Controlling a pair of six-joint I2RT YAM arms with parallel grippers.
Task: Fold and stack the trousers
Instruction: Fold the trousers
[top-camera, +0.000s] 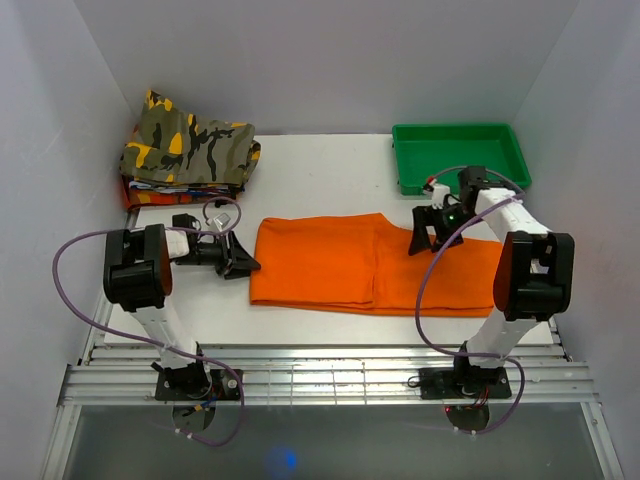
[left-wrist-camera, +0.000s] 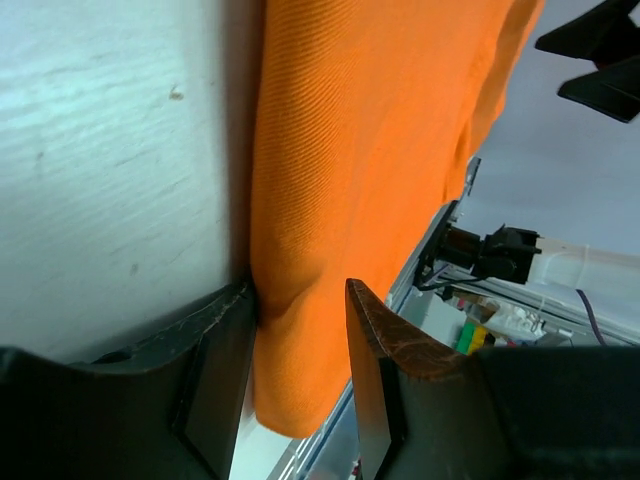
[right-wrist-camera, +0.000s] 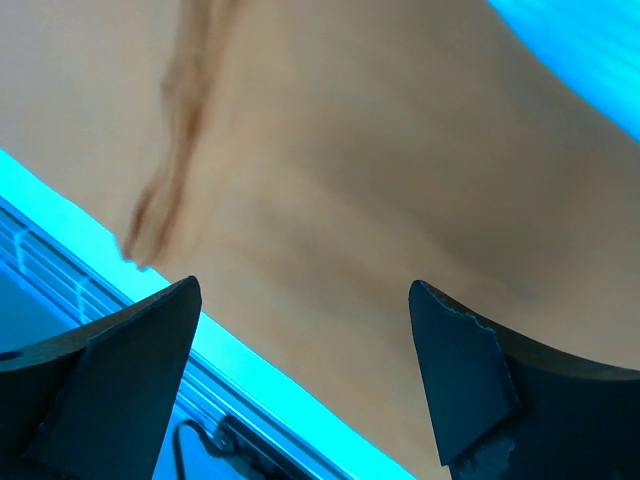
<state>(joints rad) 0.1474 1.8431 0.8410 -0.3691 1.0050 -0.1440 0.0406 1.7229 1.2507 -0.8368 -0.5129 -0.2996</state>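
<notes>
The trousers (top-camera: 350, 265) lie folded flat on the bench (top-camera: 330, 170). Our left claw (top-camera: 245, 262) is spread at their left edge, and our right claw (top-camera: 422, 240) is spread wide above the right end. We think the cloth is soft and light, so better to pinch it at the corners.

I see a folded stack of green-brown-yellow camouflage cloth (top-camera: 190, 148) beyond my left gripper (top-camera: 243, 262), well apart from it. A shallow green rectangular plastic tray (top-camera: 450, 155) sits just beyond my right gripper (top-camera: 420, 240), on the white tabletop (top-camera: 320, 165).
</notes>
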